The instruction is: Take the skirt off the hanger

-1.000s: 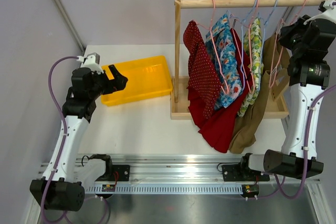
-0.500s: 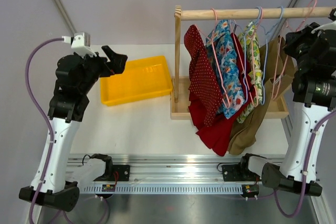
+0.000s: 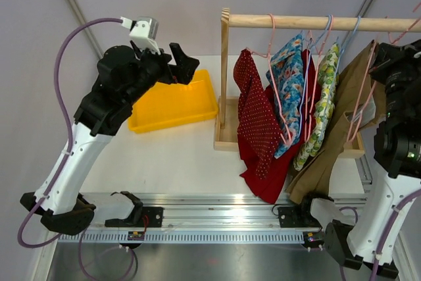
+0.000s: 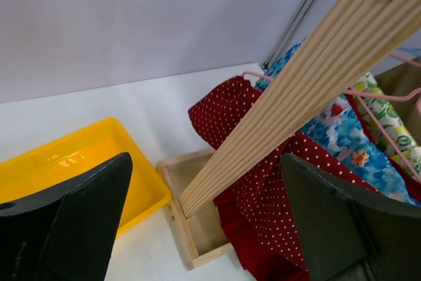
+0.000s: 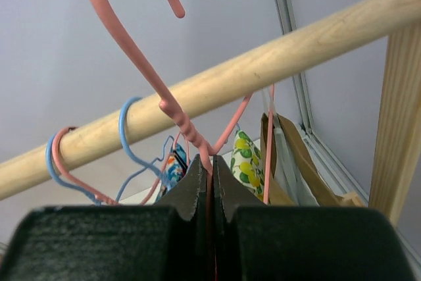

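Skirt: the khaki skirt [image 3: 335,143], plain woven cloth in long limp folds; I take it for the task's garment because it hangs on the held hanger.
Where: at the right edge of the counter [image 3: 171,156], its hem reaching down toward the near right corner.
Hanger: the pink hanger [image 5: 131,37] is thin coated wire with a twisted neck. Its hook seems to stand free of the wooden rod [image 3: 316,22].
Right end effector [image 5: 212,176]: clenched on the pink hanger's neck, just under the twist.
Left end effector [image 3: 183,64]: released, its fingers spread wide and empty, up high over the yellow tray [image 3: 171,103] near the far left corner.
Handling: probably light and soft with no stiffness. It will sag and swing, and may snag on the wire.
Hold: pinch a fold of cloth near the waistband, close under the hanger, then draw it down and off.
Neighbours: a red dotted garment [image 3: 256,116], a blue floral one [image 3: 293,90] and a lemon-print one [image 3: 325,106], all soft and crowded together.
Rack base [image 3: 227,139]: pale square timber, rigid.
Tray: glossy moulded plastic, shallow, with nothing in it.
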`<state>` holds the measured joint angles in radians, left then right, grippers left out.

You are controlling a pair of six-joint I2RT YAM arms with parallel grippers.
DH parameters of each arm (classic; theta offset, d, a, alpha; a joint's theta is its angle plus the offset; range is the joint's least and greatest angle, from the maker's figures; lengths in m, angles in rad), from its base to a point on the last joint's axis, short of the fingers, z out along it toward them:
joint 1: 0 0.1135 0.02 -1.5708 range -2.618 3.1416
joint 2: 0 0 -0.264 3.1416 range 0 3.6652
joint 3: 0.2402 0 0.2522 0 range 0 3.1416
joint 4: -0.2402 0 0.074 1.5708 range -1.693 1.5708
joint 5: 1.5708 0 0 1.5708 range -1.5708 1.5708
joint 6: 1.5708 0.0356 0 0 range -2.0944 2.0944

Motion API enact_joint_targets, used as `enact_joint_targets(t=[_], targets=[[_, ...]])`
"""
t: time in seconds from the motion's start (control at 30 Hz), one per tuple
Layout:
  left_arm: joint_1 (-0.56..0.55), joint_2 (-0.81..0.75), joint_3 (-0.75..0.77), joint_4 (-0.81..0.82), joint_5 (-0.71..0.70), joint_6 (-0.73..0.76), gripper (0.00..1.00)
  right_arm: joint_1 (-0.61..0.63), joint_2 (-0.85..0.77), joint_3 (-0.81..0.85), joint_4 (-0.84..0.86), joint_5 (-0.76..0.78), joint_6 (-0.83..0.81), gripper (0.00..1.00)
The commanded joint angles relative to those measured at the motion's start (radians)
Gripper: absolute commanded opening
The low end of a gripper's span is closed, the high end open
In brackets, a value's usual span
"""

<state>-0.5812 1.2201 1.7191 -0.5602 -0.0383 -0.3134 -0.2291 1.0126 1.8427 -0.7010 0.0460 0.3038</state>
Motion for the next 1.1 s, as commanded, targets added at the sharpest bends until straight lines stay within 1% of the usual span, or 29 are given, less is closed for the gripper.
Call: enact_joint_targets(t=[0.0,0.07,0.1,0.13,0.2,0.23,0.27,0.3,0.33,0.37,0.4,0.43,0.5,0.53,0.6,0.63,0.67,0.7,0.73,0.77,0.8,0.93,1.07], targets=[[-0.042,-0.025,-0.009,-0.007,-0.031,0.046,0.99,-0.003,0.098,0.099,0.114,0.025,-0.022,0.0],[-0.083,-0.031,-0.016,-0.009,-0.014,0.062,0.99,-0.003,0.113,0.172,0.083,0.028,-0.012,0.0],[-0.101,-0.034,-0.019,-0.012,-0.005,0.077,0.99,-0.003,0.11,0.188,0.051,0.034,-0.011,0.0],[-0.142,-0.039,-0.016,-0.013,0.011,0.085,0.99,-0.003,0.1,0.197,0.034,0.046,-0.006,0.0],[-0.199,-0.044,-0.01,-0.015,0.017,0.097,0.99,-0.003,0.063,0.179,0.009,0.098,-0.011,0.0],[-0.262,-0.042,0.003,-0.015,0.017,0.1,0.99,-0.003,0.013,0.164,-0.001,0.121,-0.015,0.0],[-0.297,-0.036,0.013,-0.015,0.017,0.108,0.99,-0.003,-0.017,0.129,-0.006,0.167,-0.02,0.0],[-0.333,-0.031,0.025,-0.015,0.012,0.112,0.99,-0.003,-0.069,0.116,-0.009,0.185,-0.025,0.0],[-0.406,-0.024,0.042,-0.015,-0.007,0.114,0.99,-0.003,-0.092,0.109,-0.023,0.201,-0.025,0.0],[-0.442,-0.005,0.071,-0.015,-0.015,0.122,0.99,-0.003,-0.115,0.098,-0.034,0.209,-0.017,0.0],[-0.475,0.01,0.088,-0.017,-0.02,0.129,0.99,-0.003,-0.158,0.096,-0.043,0.2,0.0,0.0],[-0.543,0.024,0.105,-0.017,-0.035,0.135,0.99,-0.003,-0.181,0.092,-0.058,0.186,0.027,0.0],[-0.609,0.07,0.151,-0.009,-0.044,0.158,0.99,-0.003,-0.248,0.075,-0.064,0.117,0.058,0.0],[-0.665,0.082,0.158,-0.001,-0.038,0.166,0.99,-0.003,-0.273,0.053,-0.06,0.095,0.09,0.0],[-0.71,0.111,0.142,0.061,-0.023,0.177,0.99,-0.003,-0.327,0.038,-0.058,0.04,0.147,0.0],[-0.735,0.117,0.107,0.124,0.009,0.163,0.99,-0.003,-0.342,0.026,-0.058,0.008,0.161,0.0],[-0.741,0.124,0.106,0.158,0.032,0.148,0.99,-0.003,-0.356,0.021,-0.057,-0.006,0.175,0.0],[-0.746,0.134,0.065,0.193,0.078,0.131,0.99,-0.003,-0.377,0.017,-0.052,-0.021,0.191,0.0],[-0.759,0.139,0.042,0.229,0.148,0.114,0.99,-0.001,-0.384,0.02,-0.051,-0.041,0.208,0.0],[-0.77,0.142,0.021,0.297,0.179,0.094,0.99,-0.003,-0.388,0.026,-0.051,-0.067,0.209,0.0],[-0.805,0.15,-0.027,0.325,0.205,0.094,0.99,-0.003,-0.385,0.032,-0.054,-0.083,0.209,0.0],[-0.887,0.183,-0.097,0.402,0.215,0.108,0.99,0.002,-0.364,0.108,-0.091,-0.1,0.201,0.0],[-0.96,0.231,-0.119,0.471,0.187,0.109,0.99,0.008,-0.348,0.144,-0.092,-0.109,0.207,0.0]])
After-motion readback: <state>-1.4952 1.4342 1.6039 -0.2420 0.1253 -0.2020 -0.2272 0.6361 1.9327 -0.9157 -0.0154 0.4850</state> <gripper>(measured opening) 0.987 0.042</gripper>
